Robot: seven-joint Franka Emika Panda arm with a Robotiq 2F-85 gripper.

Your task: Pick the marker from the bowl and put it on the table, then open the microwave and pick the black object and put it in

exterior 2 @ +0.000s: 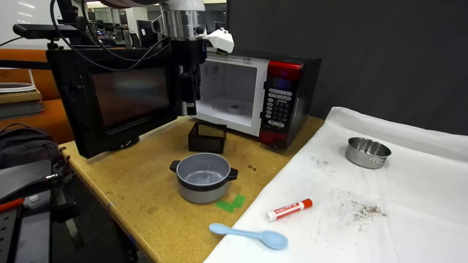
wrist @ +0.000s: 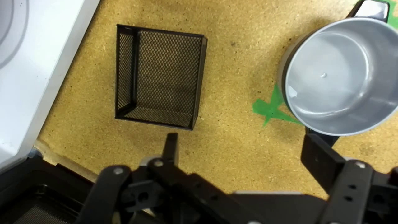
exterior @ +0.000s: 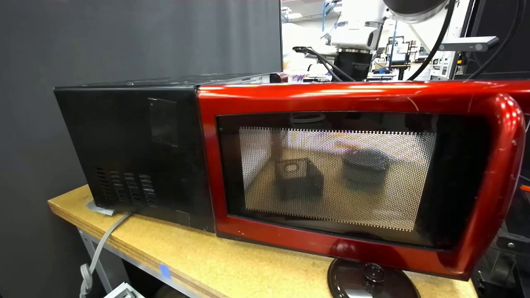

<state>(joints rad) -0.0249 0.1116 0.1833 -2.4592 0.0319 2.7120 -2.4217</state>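
The black object, an open black mesh box [exterior 2: 207,143], stands on the tan table [exterior 2: 139,182] before the microwave [exterior 2: 280,104]. It also shows in the wrist view [wrist: 199,81] and dimly through the door window in an exterior view [exterior: 300,182]. The microwave's red-fronted door [exterior: 414,260] is swung open; the white inside with its turntable shows. My gripper [wrist: 245,152] is open and empty, with only bare table between its fingers; in an exterior view it [exterior 2: 191,107] hangs above and to the left of the box. The red-and-white marker [exterior 2: 290,210] and silver bowl [exterior 2: 368,153] rest on white cloth.
A grey pot [exterior 2: 203,173] with a black band and side handles stands beside the mesh box. A blue spoon [exterior 2: 252,234] lies across the cloth's edge. A dark round lid [exterior: 372,283] lies under the open door. Green tape [exterior 2: 231,203] marks the table.
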